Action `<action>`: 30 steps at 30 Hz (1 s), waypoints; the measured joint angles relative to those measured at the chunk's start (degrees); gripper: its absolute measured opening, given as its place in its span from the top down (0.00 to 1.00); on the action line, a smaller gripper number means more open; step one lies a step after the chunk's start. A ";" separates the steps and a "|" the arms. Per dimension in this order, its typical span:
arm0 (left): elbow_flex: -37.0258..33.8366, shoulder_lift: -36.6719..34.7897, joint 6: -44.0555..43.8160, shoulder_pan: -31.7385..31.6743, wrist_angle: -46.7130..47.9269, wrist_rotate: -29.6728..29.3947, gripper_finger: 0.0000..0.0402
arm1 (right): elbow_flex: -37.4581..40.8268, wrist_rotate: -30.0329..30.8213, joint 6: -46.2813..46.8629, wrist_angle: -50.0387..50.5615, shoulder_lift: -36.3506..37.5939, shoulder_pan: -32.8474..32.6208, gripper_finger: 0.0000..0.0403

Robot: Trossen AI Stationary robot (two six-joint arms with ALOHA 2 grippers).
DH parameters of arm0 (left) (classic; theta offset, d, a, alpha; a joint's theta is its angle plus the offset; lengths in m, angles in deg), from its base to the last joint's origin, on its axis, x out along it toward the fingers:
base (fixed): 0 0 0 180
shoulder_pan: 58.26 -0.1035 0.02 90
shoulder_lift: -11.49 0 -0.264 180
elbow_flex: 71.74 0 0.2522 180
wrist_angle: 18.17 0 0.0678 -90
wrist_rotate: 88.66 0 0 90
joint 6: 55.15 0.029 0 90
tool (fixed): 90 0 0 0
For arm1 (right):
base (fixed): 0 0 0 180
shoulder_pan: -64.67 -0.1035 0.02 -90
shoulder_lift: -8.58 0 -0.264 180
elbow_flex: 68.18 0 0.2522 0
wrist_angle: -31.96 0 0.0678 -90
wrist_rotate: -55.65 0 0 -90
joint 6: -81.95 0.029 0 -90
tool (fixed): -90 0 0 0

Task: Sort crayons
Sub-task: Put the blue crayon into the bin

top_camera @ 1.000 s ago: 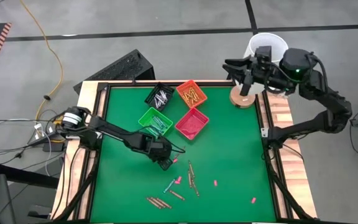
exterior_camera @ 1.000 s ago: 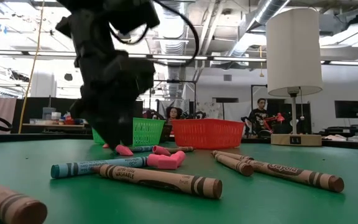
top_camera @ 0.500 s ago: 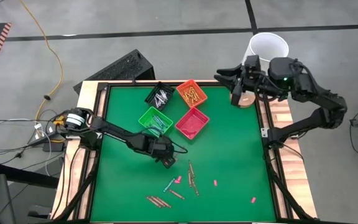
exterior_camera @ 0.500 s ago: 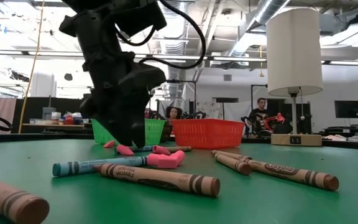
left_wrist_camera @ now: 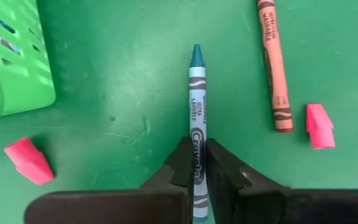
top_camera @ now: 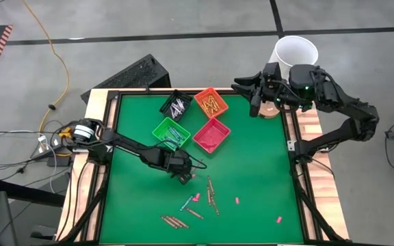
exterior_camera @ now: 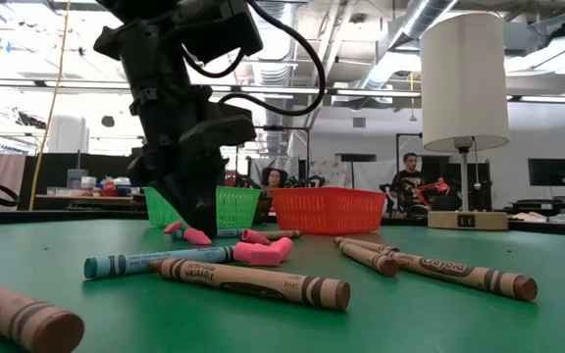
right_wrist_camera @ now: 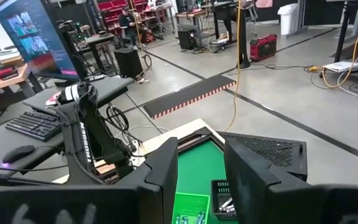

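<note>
My left gripper (top_camera: 183,176) is low over the middle of the green table, shut on a blue crayon (left_wrist_camera: 197,93) whose tip points away from the wrist camera. In the low view it (exterior_camera: 199,224) stands just before the green bin (exterior_camera: 226,207). Loose brown crayons (top_camera: 211,193) and a teal crayon (top_camera: 185,203) lie flat on the mat nearer the front edge. My right gripper (top_camera: 252,92) is open and empty, high over the table's far right corner; its fingers (right_wrist_camera: 160,174) show apart in its wrist view. My left gripper pinches the blue crayon's paper-wrapped shaft (left_wrist_camera: 197,134) between its two fingers, behind the middle, toward the blunt end. The fingers come from above, pointing down, and lie across the crayon. The crayon lies level; whether it is clear of the mat I cannot tell.
Four small bins stand at the far middle: black (top_camera: 176,104), orange (top_camera: 211,102), green (top_camera: 170,132), red (top_camera: 211,134). Pink bits (top_camera: 237,201) dot the mat; one (left_wrist_camera: 28,162) is close to the left gripper. A lamp's wooden base (top_camera: 272,109) and white shade (top_camera: 295,50) are at the far right.
My right gripper has moved toward the table's left edge, from over the lamp base to over the mat's far right corner, staying open. My left gripper has stayed at the same spot near the mat, turning slightly.
</note>
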 joint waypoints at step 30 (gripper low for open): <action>17.37 -17.72 22.55 0.24 -5.84 -12.55 0.97 | -0.04 0.04 -5.02 0.41 5.06 -10.06 0.67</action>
